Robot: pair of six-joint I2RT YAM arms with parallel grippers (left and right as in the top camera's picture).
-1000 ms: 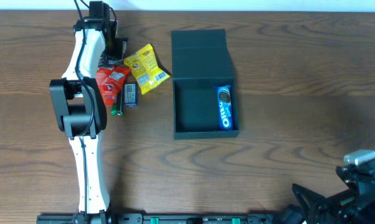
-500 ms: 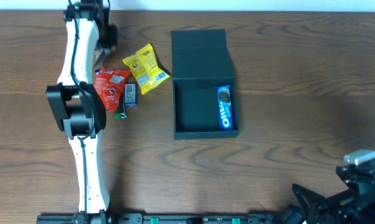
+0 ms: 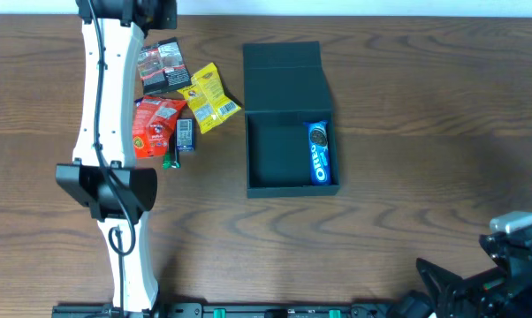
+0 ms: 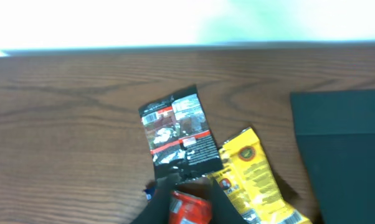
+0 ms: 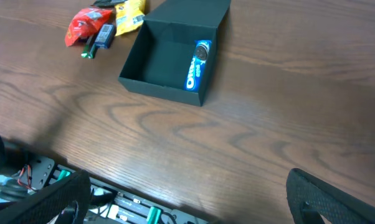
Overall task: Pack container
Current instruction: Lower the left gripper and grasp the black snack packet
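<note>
The container [image 3: 275,159], a dark open box with its flap lid [image 3: 284,71] laid back, stands mid-table and holds a blue Oreo packet [image 3: 319,152] along its right wall. Left of it lie a black-and-red packet [image 3: 160,66], a yellow packet [image 3: 209,99], a red packet [image 3: 154,124] and a small blue packet [image 3: 186,134]. My left gripper [image 3: 151,12] is raised near the far table edge, open and empty. In the left wrist view its fingers [image 4: 189,194] frame the red packet [image 4: 190,213] below, with the black packet [image 4: 178,134] and the yellow packet [image 4: 253,177] beyond. My right gripper [image 5: 187,205] is open and empty at the front right.
A small green item [image 3: 169,161] lies below the red packet. The container [image 5: 169,59] shows far off in the right wrist view. The table's front rail with cables [image 5: 113,208] is under the right gripper. The far table edge [image 4: 187,48] is close behind the packets.
My left arm has lifted and drawn back toward the far edge, uncovering the black-and-red packet on the table. The black-and-red packet has moved; the container and the right arm have not.
</note>
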